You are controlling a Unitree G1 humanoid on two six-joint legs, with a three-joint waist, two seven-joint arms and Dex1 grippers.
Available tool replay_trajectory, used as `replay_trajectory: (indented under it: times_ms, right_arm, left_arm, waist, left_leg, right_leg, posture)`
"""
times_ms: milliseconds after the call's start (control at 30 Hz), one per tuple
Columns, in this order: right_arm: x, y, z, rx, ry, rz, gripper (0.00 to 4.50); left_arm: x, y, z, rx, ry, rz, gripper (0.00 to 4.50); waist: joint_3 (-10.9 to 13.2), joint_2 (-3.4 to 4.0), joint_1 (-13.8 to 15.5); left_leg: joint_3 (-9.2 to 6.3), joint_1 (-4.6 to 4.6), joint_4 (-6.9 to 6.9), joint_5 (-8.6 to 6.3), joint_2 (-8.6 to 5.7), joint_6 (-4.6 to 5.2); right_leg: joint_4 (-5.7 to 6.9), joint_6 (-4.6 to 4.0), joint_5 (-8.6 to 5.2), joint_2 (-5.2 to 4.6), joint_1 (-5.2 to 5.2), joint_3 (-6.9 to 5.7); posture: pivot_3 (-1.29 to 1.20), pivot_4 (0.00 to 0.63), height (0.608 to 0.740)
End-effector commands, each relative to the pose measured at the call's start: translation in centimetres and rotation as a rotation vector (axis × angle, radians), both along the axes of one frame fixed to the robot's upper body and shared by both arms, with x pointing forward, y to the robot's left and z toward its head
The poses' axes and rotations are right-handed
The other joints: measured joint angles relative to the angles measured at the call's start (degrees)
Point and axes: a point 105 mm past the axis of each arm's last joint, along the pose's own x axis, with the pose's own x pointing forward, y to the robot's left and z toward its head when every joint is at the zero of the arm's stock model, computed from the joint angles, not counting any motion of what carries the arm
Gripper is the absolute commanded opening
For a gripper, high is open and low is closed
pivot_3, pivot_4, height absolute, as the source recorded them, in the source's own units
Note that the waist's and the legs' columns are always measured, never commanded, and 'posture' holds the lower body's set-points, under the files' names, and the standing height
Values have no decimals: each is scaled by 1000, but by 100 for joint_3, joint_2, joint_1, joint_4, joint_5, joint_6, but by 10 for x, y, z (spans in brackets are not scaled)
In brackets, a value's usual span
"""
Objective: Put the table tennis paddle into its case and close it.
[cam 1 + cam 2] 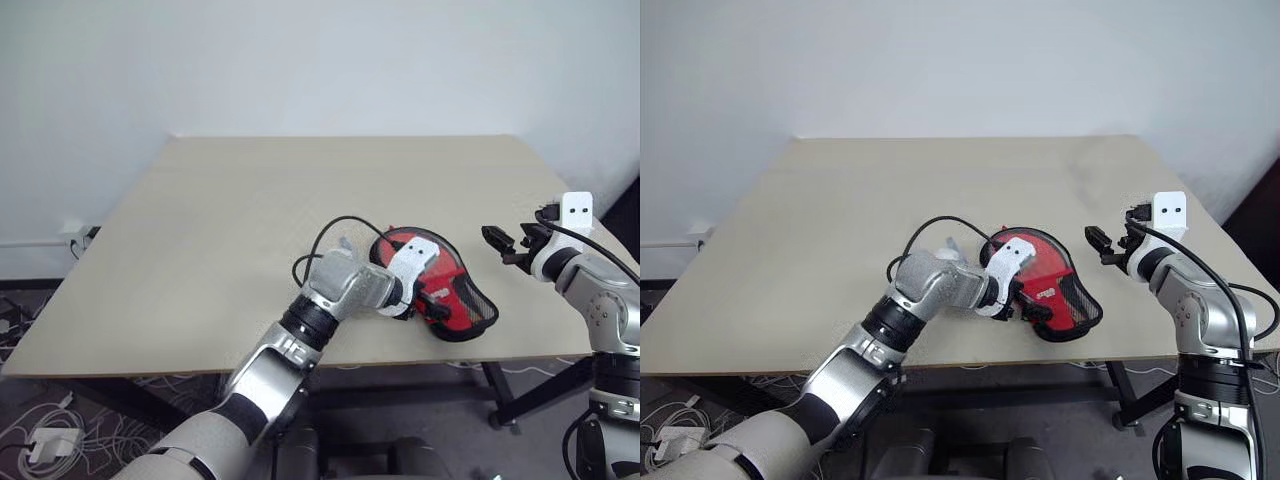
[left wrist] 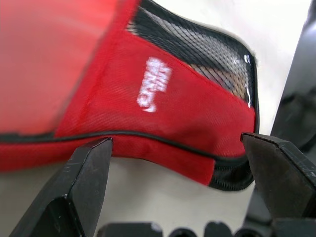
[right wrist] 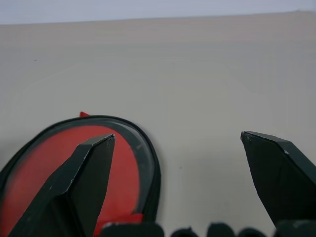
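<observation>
Red cloth of the case [image 2: 163, 108] is lying right in front of the left gripper [image 2: 177, 163], whose fingers are spread wide, holding nothing. The right gripper [image 1: 508, 243] is waiting open beside it. The case could be sliding off the table [image 1: 250, 220] edge if pushed.

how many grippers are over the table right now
2. The left gripper sits open at the case near the table front edge; the right gripper hangs open beside the case, apart from it.
</observation>
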Motion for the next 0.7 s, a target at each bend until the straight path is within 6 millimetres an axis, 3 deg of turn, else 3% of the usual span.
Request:
replay_trajectory:
  times_ms: [33,200,433,533,700]
  right_arm:
    - [3,2,17,-8,-70,4,4450]
    - [4,2,16,-15,-70,2,4450]
    - [5,3,14,-44,-72,2,4450]
    - [5,3,14,-61,-73,-3,4450]
    - [5,3,13,-67,-72,-2,4450]
  left_arm:
    - [-3,-3,6,6,-94,-86,4447]
    - [-3,4,-6,66,-107,-121,4447]
    - [-3,-1,-23,2,96,13,4447]
    - [4,-5,-21,-52,113,73,4447]
    - [-1,-10,-21,-117,269,116,4447]
  waist:
    - [1,5,3]
    - [2,4,14]
    - [1,5,42]
    - [0,4,49]
    - [-1,4,45]
  left_leg:
    - [0,0,0,0,0,0]
    - [-2,-1,8,0,0,1]
    - [-7,1,15,0,0,2]
    - [-10,3,23,0,-2,3]
    - [-11,3,26,0,-11,5]
  right_leg:
    - [0,0,0,0,0,0]
    - [-2,0,-1,-1,-5,-1]
    - [-2,3,-2,-2,-1,-5]
    - [-4,3,-3,-6,8,-11]
    - [-3,4,-3,-17,12,-20]
  posture:
    - [0,0,715]
    - [0,0,715]
    - [0,0,715]
    - [0,0,715]
    - [0,0,715]
